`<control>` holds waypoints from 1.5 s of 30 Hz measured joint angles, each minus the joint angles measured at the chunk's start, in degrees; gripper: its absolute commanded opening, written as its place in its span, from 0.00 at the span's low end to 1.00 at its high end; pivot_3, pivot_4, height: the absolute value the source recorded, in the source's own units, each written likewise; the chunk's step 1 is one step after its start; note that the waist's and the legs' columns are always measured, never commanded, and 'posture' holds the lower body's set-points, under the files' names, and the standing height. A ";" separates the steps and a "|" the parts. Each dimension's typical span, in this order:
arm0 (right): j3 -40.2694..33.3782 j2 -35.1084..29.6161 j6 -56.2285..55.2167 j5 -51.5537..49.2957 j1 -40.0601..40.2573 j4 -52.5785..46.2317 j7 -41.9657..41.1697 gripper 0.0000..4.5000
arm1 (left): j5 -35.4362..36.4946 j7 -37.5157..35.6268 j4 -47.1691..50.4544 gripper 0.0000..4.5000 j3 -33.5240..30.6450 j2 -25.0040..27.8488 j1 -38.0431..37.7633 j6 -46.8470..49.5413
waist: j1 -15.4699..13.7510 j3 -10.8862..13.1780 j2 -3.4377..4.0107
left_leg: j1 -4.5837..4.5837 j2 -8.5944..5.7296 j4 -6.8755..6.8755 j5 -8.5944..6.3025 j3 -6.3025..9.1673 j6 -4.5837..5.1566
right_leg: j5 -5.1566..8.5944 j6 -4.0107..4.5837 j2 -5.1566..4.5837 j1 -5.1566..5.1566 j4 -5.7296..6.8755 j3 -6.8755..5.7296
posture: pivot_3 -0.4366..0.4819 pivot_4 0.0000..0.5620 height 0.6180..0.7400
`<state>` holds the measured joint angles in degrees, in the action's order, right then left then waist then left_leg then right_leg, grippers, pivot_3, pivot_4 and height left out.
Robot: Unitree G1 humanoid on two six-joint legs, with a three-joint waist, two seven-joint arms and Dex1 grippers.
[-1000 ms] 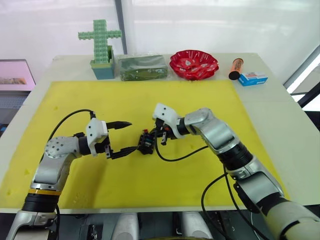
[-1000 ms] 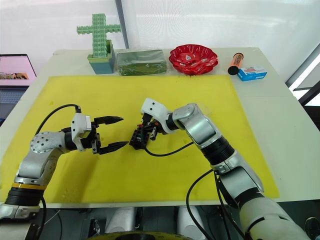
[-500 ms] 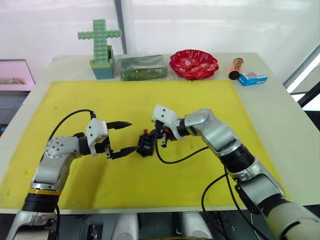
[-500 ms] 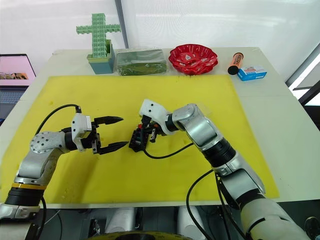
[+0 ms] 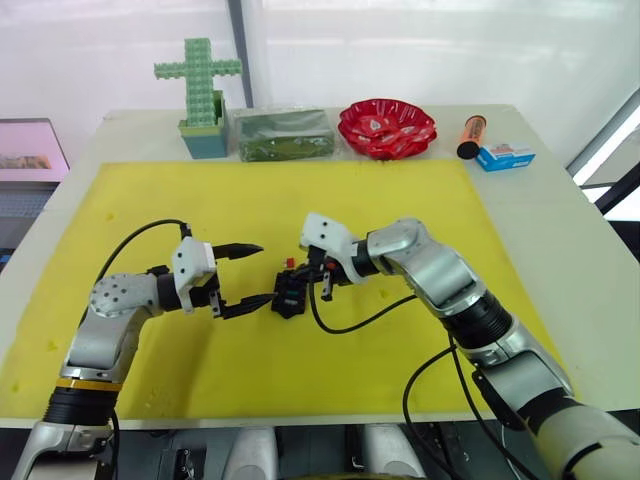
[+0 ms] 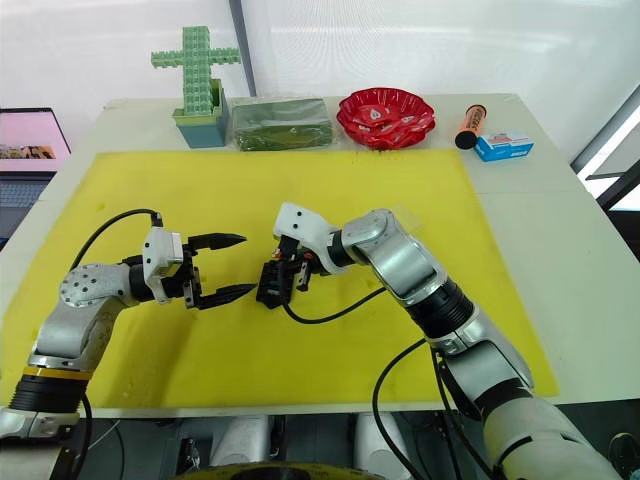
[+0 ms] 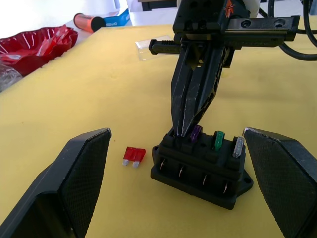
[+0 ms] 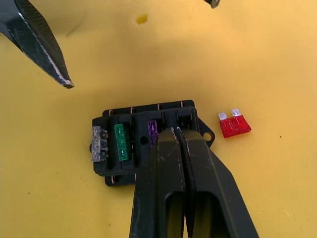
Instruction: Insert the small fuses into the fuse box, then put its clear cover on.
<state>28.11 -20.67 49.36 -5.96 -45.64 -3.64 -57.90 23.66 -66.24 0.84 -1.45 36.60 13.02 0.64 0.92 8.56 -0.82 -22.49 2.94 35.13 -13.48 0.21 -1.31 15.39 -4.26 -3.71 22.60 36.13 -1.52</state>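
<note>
Seating fuses: the small black rectangular plastic fuse box (image 7: 200,166) holds grey, green and purple fuses; the red blade fuse (image 8: 235,124) lies just beside the right gripper (image 8: 176,136), now shifted boxward, fingers pressed together, pinching nothing. Left gripper (image 7: 173,178) flanks the box, spread.

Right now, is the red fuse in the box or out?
Out. The red fuse lies flat on the mat beside the box, its prongs bare.
</note>
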 measured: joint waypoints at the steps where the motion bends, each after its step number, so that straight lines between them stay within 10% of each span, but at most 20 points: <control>1: -0.08 -0.02 -0.30 -0.03 -0.22 0.24 -0.14 0.01 | 0.00 0.00 0.00 1.00 -0.01 0.07 -0.01 0.00 | 0.00 0.00 0.00 | 0.00 0.00 0.00 0.00 0.00 0.00 | 0.00 0.00 0.00 0.01 0.00 0.00 | 0.48 0.27 1.00; 18: -5.01 0.76 4.52 -9.46 -8.94 1.70 -3.14 0.01 | 0.03 0.44 -0.11 1.00 -0.39 0.62 0.20 0.03 | -0.21 0.07 0.00 | -0.10 0.00 0.01 0.00 0.00 0.00 | 0.00 0.01 -0.02 0.07 0.01 -0.01 | 0.48 0.27 1.00; 29: -8.54 -0.68 11.95 -13.47 -13.42 11.93 -3.13 0.74 | 0.13 0.36 -0.15 1.00 -1.65 1.76 1.29 0.12 | -0.14 0.08 0.01 | -0.12 0.00 0.00 0.00 0.00 0.00 | 0.00 0.02 -0.01 0.11 0.01 0.00 | 0.48 0.27 1.00; 45: -23.88 7.64 27.27 -18.93 -23.54 45.14 5.14 0.74 | 0.13 0.45 0.16 1.00 -1.95 2.00 1.09 0.64 | -0.01 0.09 0.02 | -0.39 0.00 0.01 0.00 -0.01 0.00 | -0.02 0.00 0.01 0.34 0.02 0.00 | 0.48 0.27 1.00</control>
<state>4.23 -13.03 76.63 -24.90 -69.19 41.50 -52.77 23.79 -65.78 1.00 -3.40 38.59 14.11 1.27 0.91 8.65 -0.80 -22.89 2.94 35.14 -13.48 0.19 -1.31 15.37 -4.26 -3.70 22.94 36.15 -1.52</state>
